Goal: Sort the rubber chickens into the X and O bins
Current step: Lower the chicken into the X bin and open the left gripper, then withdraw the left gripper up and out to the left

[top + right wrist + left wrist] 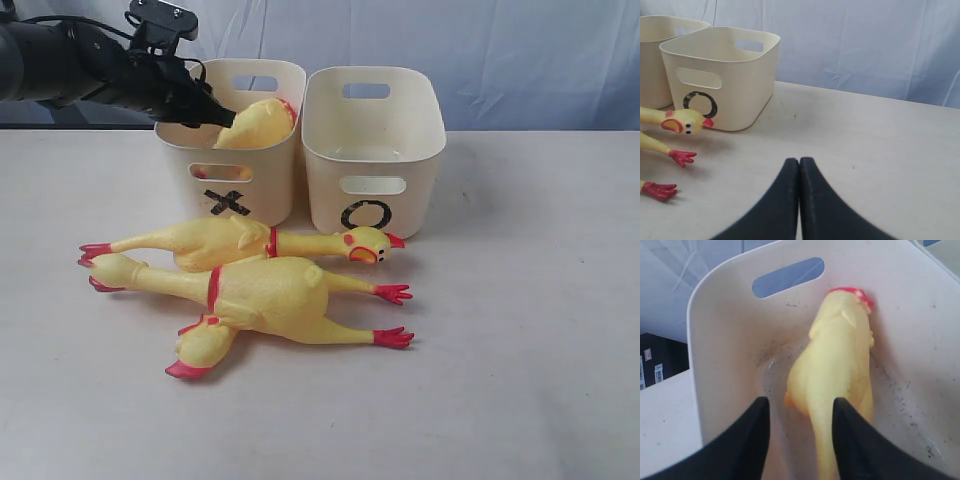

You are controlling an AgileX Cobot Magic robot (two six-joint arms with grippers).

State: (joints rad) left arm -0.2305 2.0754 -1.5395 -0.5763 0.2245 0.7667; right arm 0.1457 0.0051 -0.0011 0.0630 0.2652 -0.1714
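Nearest to us, the right gripper (799, 162) is hanging over the pale table (520, 400). Its two dark jaws are pressing flat against each other and gripping nothing. We are seeing it only through its own wrist camera, well apart from the bins.

Farther in, the biggest chicken (272, 300) is lying on its side on the table. Its red feet are pointing right and its red-collared neck is stretching left. A yellow lump with a red tip (200, 350) is poking out at its front edge; we cannot tell whether that belongs to the same toy.

Just behind it and touching it, a second chicken (225, 243) is lying the other way round. Its feet are pointing left, and its head, with an open red beak, is resting just in front of the O bin (375, 150).

Behind these two, the X bin (272, 185) and the O bin are standing upright side by side, the X bin on the left, their walls nearly touching.

Farthest back, a third chicken (255, 125) is lying inside the X bin, leaning against its right wall with a red part at the rim. The left gripper (800, 405) is hovering over that bin with its jaws standing apart. The toy's narrow end is running between them, close against one finger (847, 440) and clear of the other, so we are reading it as unclamped.
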